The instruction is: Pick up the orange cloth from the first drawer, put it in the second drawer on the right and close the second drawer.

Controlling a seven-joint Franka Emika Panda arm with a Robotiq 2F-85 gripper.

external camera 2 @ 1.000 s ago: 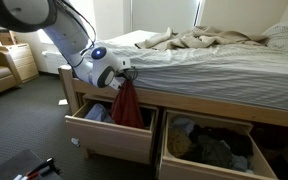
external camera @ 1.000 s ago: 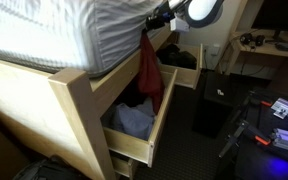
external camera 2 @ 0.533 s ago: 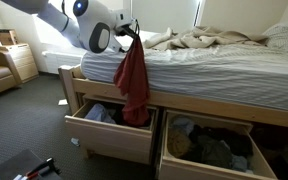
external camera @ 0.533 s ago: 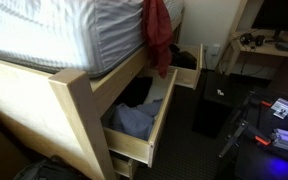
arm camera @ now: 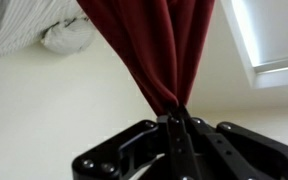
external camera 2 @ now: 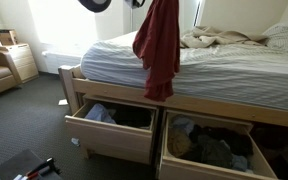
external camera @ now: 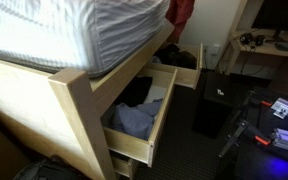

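The cloth (external camera 2: pixel 159 45) is dark red-orange and hangs in long folds in front of the bed's side, over the seam between the two drawers. Only its lower tip (external camera: pixel 181 10) shows at the top edge of an exterior view. My gripper (arm camera: pixel 176 118) is shut on the cloth's bunched top (arm camera: pixel 159 45) in the wrist view. The gripper itself is cut off at the top of one exterior view and mostly cut off in the other. The first drawer (external camera 2: pixel 109 135) is open with clothes inside. The second drawer (external camera 2: pixel 216 158) is open to its right and holds dark clothes.
The wooden bed frame (external camera 2: pixel 114 90) and striped mattress (external camera 2: pixel 224 70) sit above the drawers. A small wooden nightstand (external camera 2: pixel 19 62) stands far left. In an exterior view a desk (external camera: pixel 269 45) and a black box (external camera: pixel 212 105) stand beyond the open drawer (external camera: pixel 134 125).
The gripper has lifted the cloth from the first drawer's level up in front of the bed's side and carried it toward the second drawer. The arm has risen out of one exterior view and mostly out of the other.
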